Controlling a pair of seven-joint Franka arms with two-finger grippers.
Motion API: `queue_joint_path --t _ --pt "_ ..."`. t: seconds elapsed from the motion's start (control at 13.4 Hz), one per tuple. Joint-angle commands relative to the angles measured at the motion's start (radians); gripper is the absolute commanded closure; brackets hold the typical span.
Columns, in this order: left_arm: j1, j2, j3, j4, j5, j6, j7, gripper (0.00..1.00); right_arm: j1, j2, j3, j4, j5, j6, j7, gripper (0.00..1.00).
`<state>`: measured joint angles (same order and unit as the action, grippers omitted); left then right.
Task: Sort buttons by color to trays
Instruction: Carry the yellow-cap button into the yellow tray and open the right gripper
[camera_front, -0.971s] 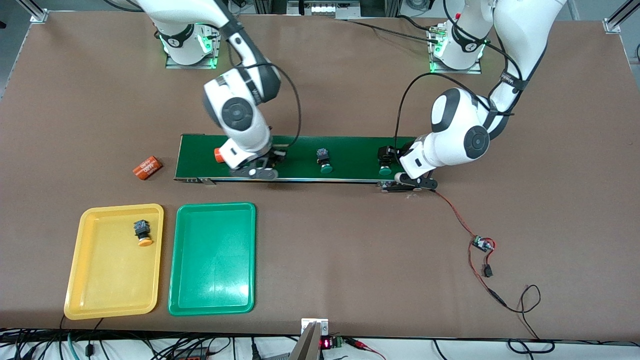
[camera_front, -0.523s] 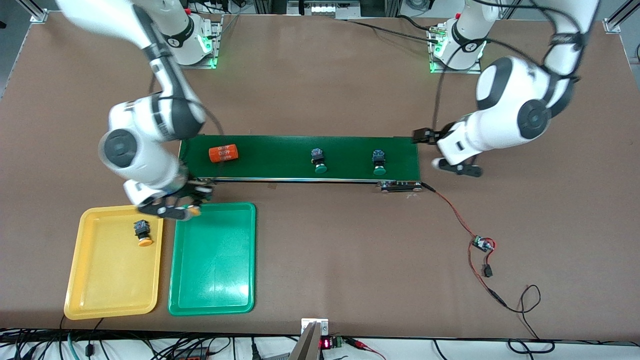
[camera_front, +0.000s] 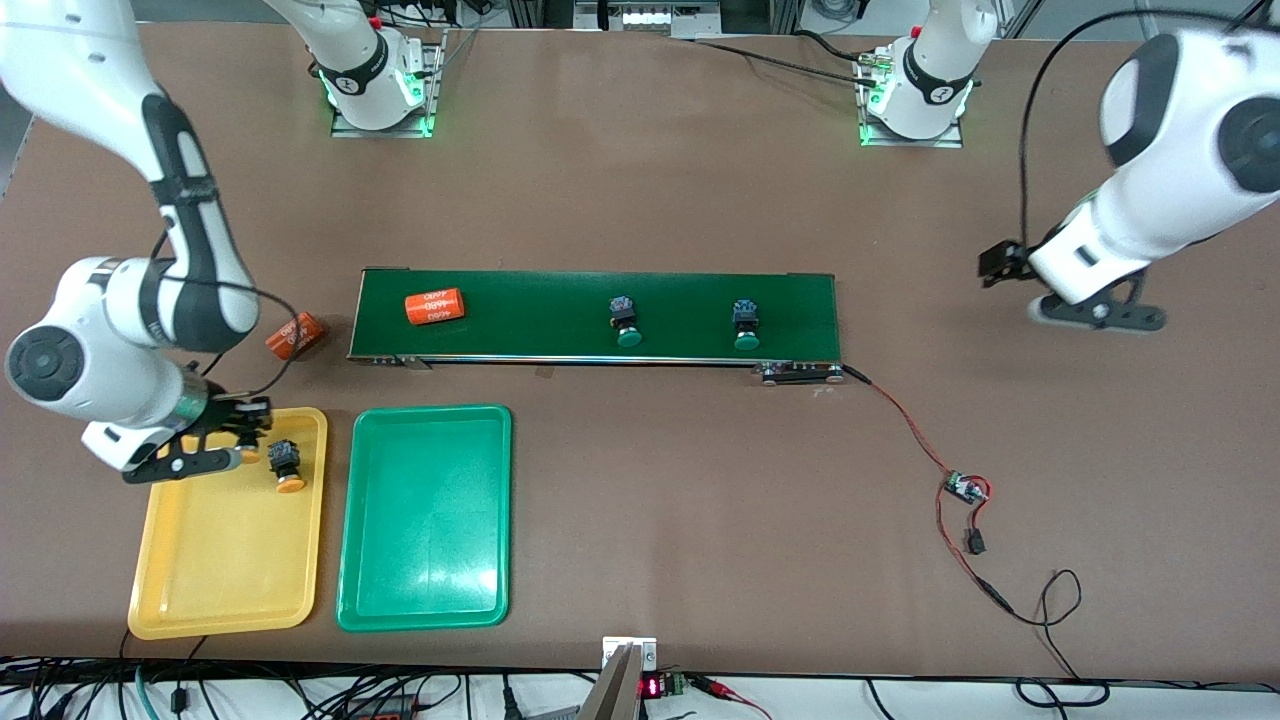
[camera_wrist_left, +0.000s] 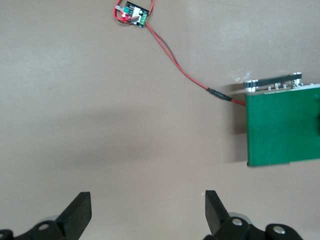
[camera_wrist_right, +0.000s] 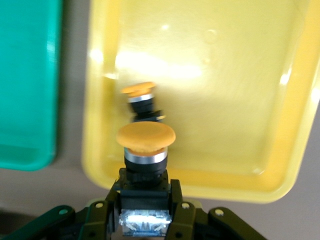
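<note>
So over at the left edge of the front view, the right end effector (camera_front: 232, 447) is hanging over the upper corner of the yellow tray (camera_front: 210, 590), clamped on a yellow-capped button (camera_wrist_right: 145, 145); the right wrist view shows the jaws pinching its dark body with the cap pointing out over the tray. A second yellow-capped button (camera_front: 285, 463) already lies in that tray, just beside the end effector. Next over, the green tray (camera_front: 425, 600) has nothing in it. Above the trays, one orange 4680 cylinder (camera_front: 296, 335) sits on the counter (camera_front: 640, 170) just off the belt's end, and another 4680 cylinder (camera_front: 435, 305) lies on the conveyor belt (camera_front: 540, 300). Further right on the belt are the two green-capped buttons, one mid-belt (camera_front: 624, 323) and one closer to the belt's right end (camera_front: 745, 325). Way out at the right edge, the left end effector (camera_front: 1075, 300) waits over bare counter, fingers spread wide with nothing between them. Looks to me like we're at the drop-off step for the second yellow one: next move is probably lowering it a bit, clear of the button already in there, then letting go. After that, the greens still need moving.
</note>
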<state>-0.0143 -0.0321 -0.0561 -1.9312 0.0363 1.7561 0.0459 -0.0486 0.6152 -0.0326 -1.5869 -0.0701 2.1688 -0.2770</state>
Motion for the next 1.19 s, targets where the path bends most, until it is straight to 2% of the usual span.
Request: queue_joint_path --t 0.0,0.15,0.52,0.67,0.75,0.82,0.97,1.05,1.12 --pt "-0.027 0.0 0.016 0.165 0.014 -0.224 0.017 0.0 -0.043 0.105 0.022 0.114 -0.002 -0.006 -0.127 0.91" --pt "-0.024 0.012 0.016 0.244 0.014 -0.271 0.012 0.0 -0.1 0.149 0.031 0.125 0.097 0.072 -0.256 0.89" --pt "-0.012 0.018 0.027 0.261 0.017 -0.192 0.028 0.0 -0.137 0.198 0.039 0.126 0.125 0.143 -0.413 0.89" --pt "-0.013 0.015 0.027 0.267 0.025 -0.161 0.014 0.0 -0.166 0.241 0.045 0.165 0.189 0.174 -0.548 0.79" --pt "-0.013 0.017 0.029 0.287 0.033 -0.164 0.012 0.0 -0.172 0.245 0.045 0.172 0.225 0.174 -0.568 0.43" --pt "-0.01 0.018 0.029 0.294 0.037 -0.164 0.014 0.0 -0.172 0.242 0.043 0.173 0.237 0.168 -0.567 0.0" --pt "-0.007 0.023 0.019 0.296 0.037 -0.162 0.009 0.0 -0.168 0.216 0.045 0.173 0.242 0.126 -0.558 0.0" --pt "-0.007 0.023 0.019 0.298 0.037 -0.162 0.011 0.0 -0.165 0.193 0.045 0.173 0.269 0.074 -0.526 0.0" --pt "-0.007 0.023 0.021 0.298 0.034 -0.164 0.011 0.0 -0.165 0.16 0.043 0.163 0.333 0.028 -0.499 0.0"
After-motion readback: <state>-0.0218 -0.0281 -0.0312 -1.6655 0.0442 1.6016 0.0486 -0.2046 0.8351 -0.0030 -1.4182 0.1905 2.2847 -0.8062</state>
